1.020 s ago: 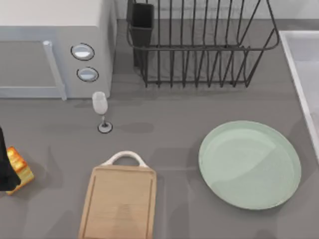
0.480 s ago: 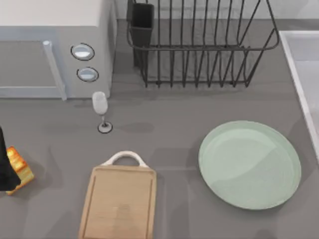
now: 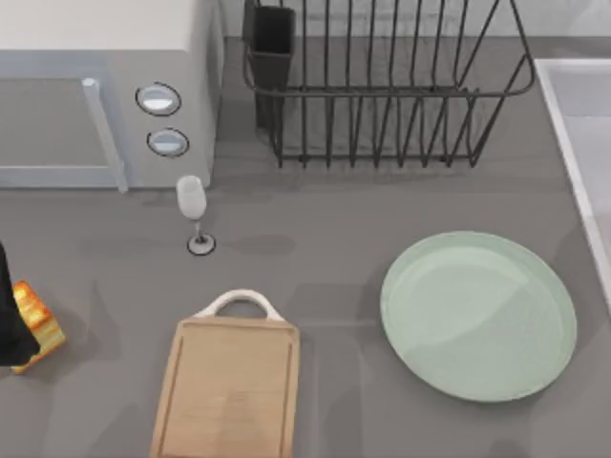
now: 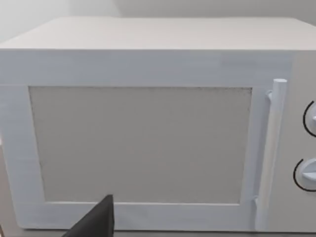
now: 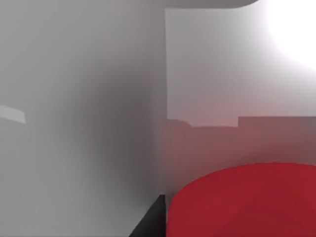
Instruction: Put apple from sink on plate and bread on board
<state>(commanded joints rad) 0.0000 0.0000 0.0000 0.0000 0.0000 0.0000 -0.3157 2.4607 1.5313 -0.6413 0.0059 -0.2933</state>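
Two arms working, one per side. Left gripper [image 3: 10, 324] is sitting at the table's left edge, its dark body touching the bread [image 3: 36, 320]; looks like it's gripping the slice, but I cannot tell for sure whether the fingers are clamped on it. In the left wrist view one dark finger [image 4: 96, 219] is poking in low, facing the microwave [image 4: 148, 123] door straight on. The board [image 3: 229, 391] is lying at the front edge, left of centre, handle pointing toward the wine glass [image 3: 194, 212], which is standing upright just in front of the microwave's dials. Board is bare, well apart from the bread. The plate [image 3: 477, 315] is sitting front right, bare too, near the sink [image 3: 573, 143] rim running along the table's right edge. The dish rack [image 3: 382, 86] is standing at the back, between microwave and sink. Right wrist view is looking into the pale basin wall [image 5: 98, 98]: the apple [image 5: 247, 202] is lying right up against the camera, with a dark finger [image 5: 150, 219] just beside it. Cannot tell if the right gripper is wide, narrow or closed on the apple.
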